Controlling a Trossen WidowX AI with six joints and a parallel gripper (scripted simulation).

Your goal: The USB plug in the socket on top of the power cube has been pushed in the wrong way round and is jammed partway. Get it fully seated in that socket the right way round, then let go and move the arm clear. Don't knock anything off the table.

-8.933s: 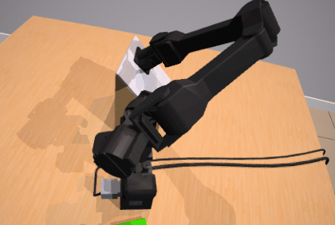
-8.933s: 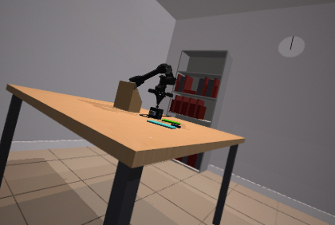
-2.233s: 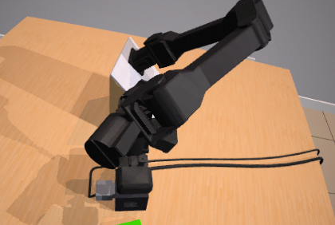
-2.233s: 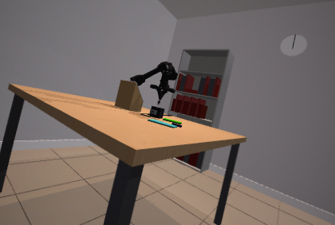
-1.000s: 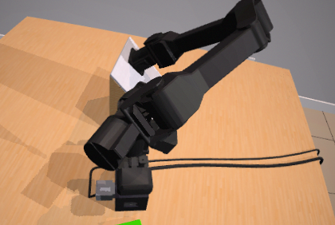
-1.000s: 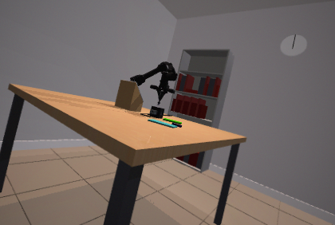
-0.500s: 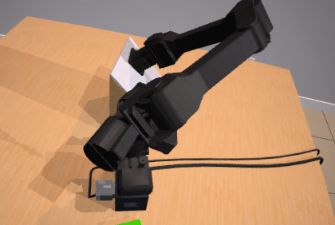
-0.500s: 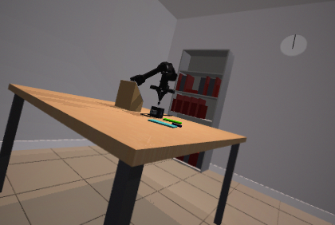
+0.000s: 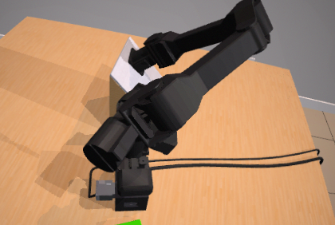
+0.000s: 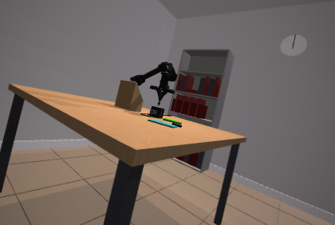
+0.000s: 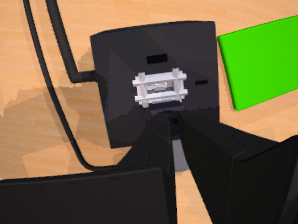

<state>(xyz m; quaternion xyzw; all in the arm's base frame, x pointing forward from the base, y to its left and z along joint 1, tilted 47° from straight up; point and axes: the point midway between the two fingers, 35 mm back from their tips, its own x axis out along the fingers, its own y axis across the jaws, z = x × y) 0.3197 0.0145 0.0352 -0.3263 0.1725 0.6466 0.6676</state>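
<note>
The black power cube (image 9: 132, 204) (image 10: 156, 112) (image 11: 122, 65) stands on the table. The socket (image 11: 162, 78) on its top shows in the wrist view as a white outline around a pale opening. My gripper (image 10: 159, 103) (image 11: 171, 122) points down just above the cube, its tips nearly together and shut on a small dark piece, seemingly the USB plug (image 11: 167, 108). The plug's edge shows just below the socket outline; the fingers hide the rest, and which way round it faces cannot be told. Plug and socket look apart in this view.
A grey block (image 9: 105, 190) (image 11: 180, 156) sticks out from the cube's side. Black cables (image 9: 239, 166) (image 11: 62, 45) run beside the cube. A green slab (image 9: 132, 223) (image 10: 172, 120) (image 11: 262, 62) and a cyan slab (image 10: 161, 123) lie near it. A tall tan box (image 10: 127, 96) stands behind.
</note>
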